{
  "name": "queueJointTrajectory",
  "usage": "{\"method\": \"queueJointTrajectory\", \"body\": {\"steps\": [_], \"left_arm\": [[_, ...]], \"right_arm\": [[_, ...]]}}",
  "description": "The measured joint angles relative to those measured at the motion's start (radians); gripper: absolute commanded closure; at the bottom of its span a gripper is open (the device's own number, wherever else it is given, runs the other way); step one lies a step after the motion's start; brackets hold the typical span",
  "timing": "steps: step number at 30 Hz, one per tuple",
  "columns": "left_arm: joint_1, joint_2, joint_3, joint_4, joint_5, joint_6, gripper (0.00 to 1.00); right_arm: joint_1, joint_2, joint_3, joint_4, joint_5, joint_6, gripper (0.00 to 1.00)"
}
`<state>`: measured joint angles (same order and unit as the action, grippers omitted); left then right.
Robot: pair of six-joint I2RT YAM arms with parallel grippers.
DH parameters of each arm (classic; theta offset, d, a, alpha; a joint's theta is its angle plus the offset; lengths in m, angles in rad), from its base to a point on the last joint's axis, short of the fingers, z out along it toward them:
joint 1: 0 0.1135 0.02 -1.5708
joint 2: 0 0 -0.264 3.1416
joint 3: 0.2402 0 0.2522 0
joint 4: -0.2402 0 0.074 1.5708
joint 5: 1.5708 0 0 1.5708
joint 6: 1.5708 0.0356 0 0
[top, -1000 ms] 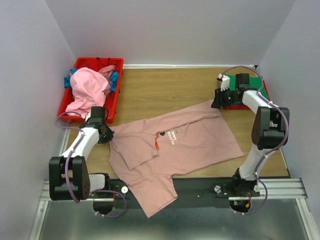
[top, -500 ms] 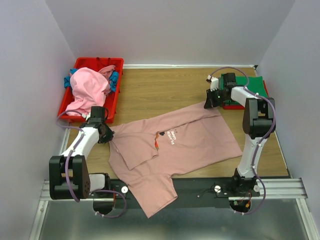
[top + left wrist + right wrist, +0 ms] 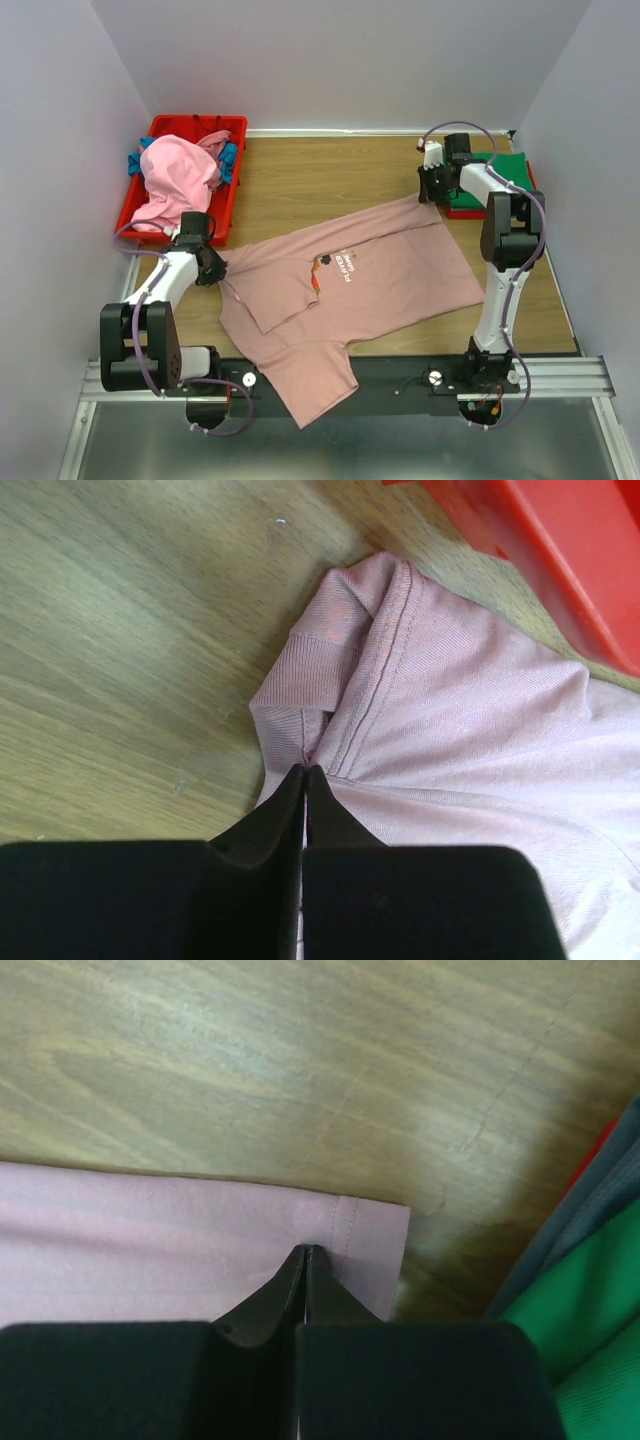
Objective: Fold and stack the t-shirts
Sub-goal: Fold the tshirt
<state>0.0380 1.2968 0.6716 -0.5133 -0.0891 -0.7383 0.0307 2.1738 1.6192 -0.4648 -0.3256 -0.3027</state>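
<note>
Pink shirt (image 3: 350,285) spread across table (image 3: 320,180), centre of frame. Left gripper (image 3: 212,268) pinched closed on its ribbed edge, centre left. Right gripper (image 3: 430,192) pinched closed on its hem corner, upper right, near green shirt (image 3: 505,165).

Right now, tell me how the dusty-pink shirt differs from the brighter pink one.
The dusty-pink shirt lies spread nearly flat on the table; the brighter pink shirt sits crumpled in the red bin. The left gripper and right gripper pinch the dusty-pink shirt; nothing holds the brighter pink shirt. Both are pink cloth tees.
</note>
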Motion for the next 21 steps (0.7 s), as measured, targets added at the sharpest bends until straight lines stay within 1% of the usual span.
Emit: {"method": "queueJointTrajectory", "body": {"steps": [7,11,15,16,17,18,19,20,21], "left_arm": [[0.000,0.038,0.010,0.032,0.038,0.040,0.94],[0.000,0.059,0.029,0.043,0.067,0.072,0.91],[0.002,0.072,0.068,0.056,0.119,0.115,0.82],[0.002,0.074,0.077,0.061,0.133,0.127,0.77],[0.002,0.074,0.083,0.067,0.145,0.139,0.75],[0.002,0.074,0.087,0.074,0.160,0.150,0.70],[0.003,0.074,0.090,0.084,0.178,0.163,0.69],[0.003,0.073,0.090,0.092,0.192,0.173,0.65],[0.004,0.071,0.090,0.098,0.206,0.181,0.64]], "right_arm": [[0.000,0.032,0.050,0.000,0.018,-0.003,0.88],[0.000,0.056,0.089,0.000,0.022,-0.005,0.85],[0.000,0.081,0.129,-0.001,0.023,-0.005,0.84],[0.000,0.089,0.140,0.000,0.023,-0.005,0.83],[0.000,0.095,0.148,0.000,0.023,-0.005,0.83],[0.000,0.099,0.156,-0.001,0.023,-0.005,0.83],[0.000,0.101,0.159,-0.001,0.023,-0.005,0.81],[0.000,0.104,0.164,-0.001,0.023,-0.005,0.80],[0.000,0.105,0.166,-0.001,0.022,-0.006,0.80]]}}
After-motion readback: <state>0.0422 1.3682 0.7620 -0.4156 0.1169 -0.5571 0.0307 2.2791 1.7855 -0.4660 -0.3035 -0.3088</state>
